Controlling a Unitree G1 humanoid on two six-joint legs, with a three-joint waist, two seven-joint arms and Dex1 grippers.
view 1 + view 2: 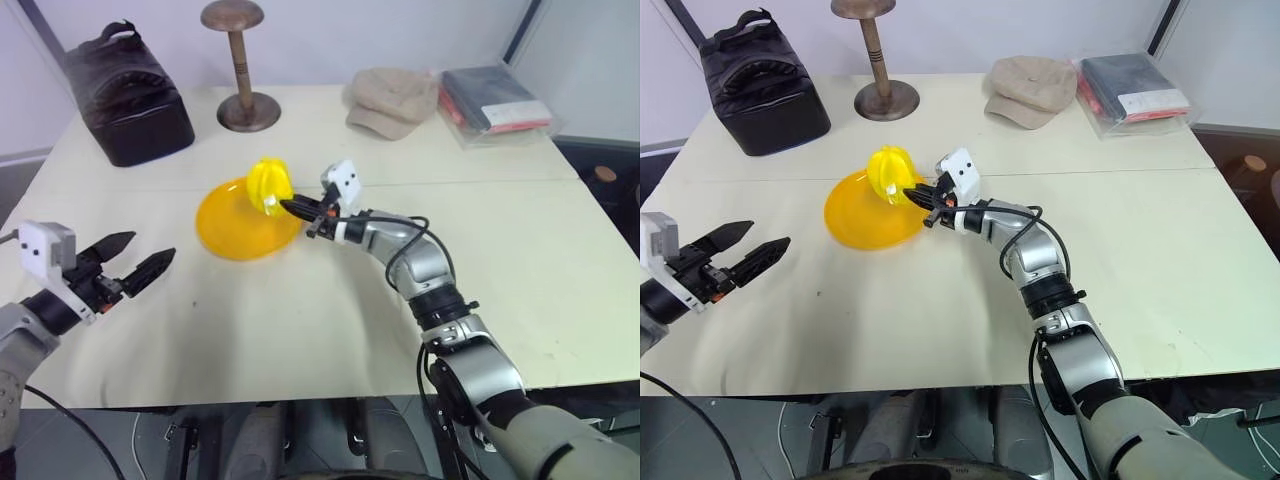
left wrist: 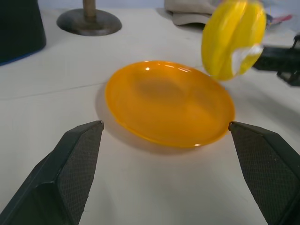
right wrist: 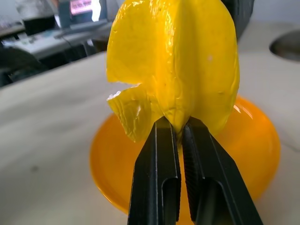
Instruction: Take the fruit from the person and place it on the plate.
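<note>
1. The right pincer [image 1: 290, 208] is clamped on one thin ridge of the fruit [image 1: 268, 184], its two black fingers [image 3: 159, 178] pressed close together on the yellow lobe.
2. The fruit, bright yellow and ridged lengthwise, hangs upright in the air over the far right part of the plate [image 1: 235, 225]; whether its lower end touches the plate cannot be told.
3. The plate, round, shallow and orange-yellow, lies flat near the middle of the pale bench [image 1: 300, 330].
4. The left pincer [image 1: 135, 262] hovers over the near left part of the bench, well apart from the plate, its two fingers spread wide and gripping nothing; in the left wrist view they frame the plate on either side.
5. At the far left corner of the bench sits a black bag [image 1: 125, 95].
6. Just to its right stands a brown wooden stand [image 1: 243, 70] with a round base and a round top.
7. Farther right along the back edge lies a beige cap [image 1: 392, 100], and next to it a clear pouch [image 1: 495, 103] holding dark and red items.
</note>
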